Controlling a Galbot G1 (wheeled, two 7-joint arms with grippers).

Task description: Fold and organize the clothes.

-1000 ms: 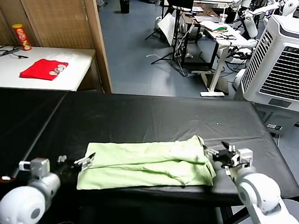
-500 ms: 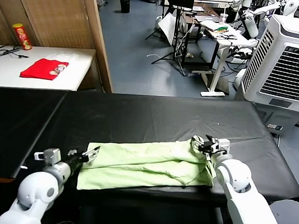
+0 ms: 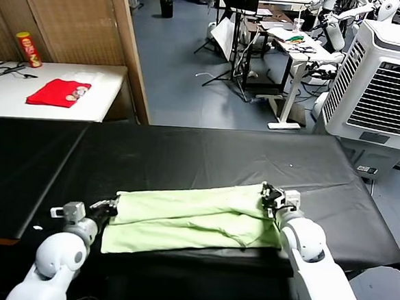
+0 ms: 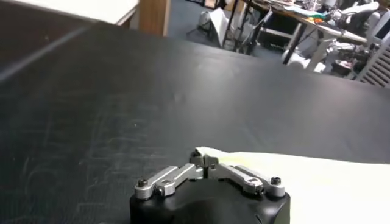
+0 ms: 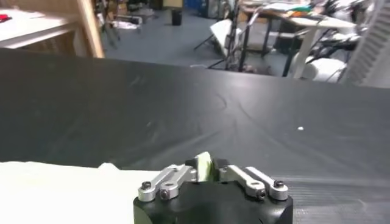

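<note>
At 10 o'clock in the head view, a red cylindrical snack can (image 3: 28, 49) is standing upright on a white side table (image 3: 101, 95), and a red folded garment (image 3: 58, 92) is lying near it on the same surface. A wooden partition post (image 3: 130, 49) is rising just beside that side table.

At 7 o'clock, the left gripper (image 3: 110, 205) is pinching the left end of the pale light-green thin-fabric T-shirt (image 3: 188, 218); in the left wrist view the left gripper (image 4: 207, 163) is showing its jaws clamped together on the fabric corner (image 4: 213, 155).

The T-shirt is lying folded into a long band across the near edge of the black cloth-covered work table (image 3: 206, 157), running from 7 o'clock to 5 o'clock.

At 5 o'clock, the right gripper (image 3: 271, 194) is gripping the right end of the T-shirt; in the right wrist view the right gripper (image 5: 206, 167) is holding a small tuft of green fabric (image 5: 203, 163) between closed jaws.

At 2 o'clock, a large white louvred air cooler (image 3: 383, 87) is standing on the floor beyond the work table
</note>
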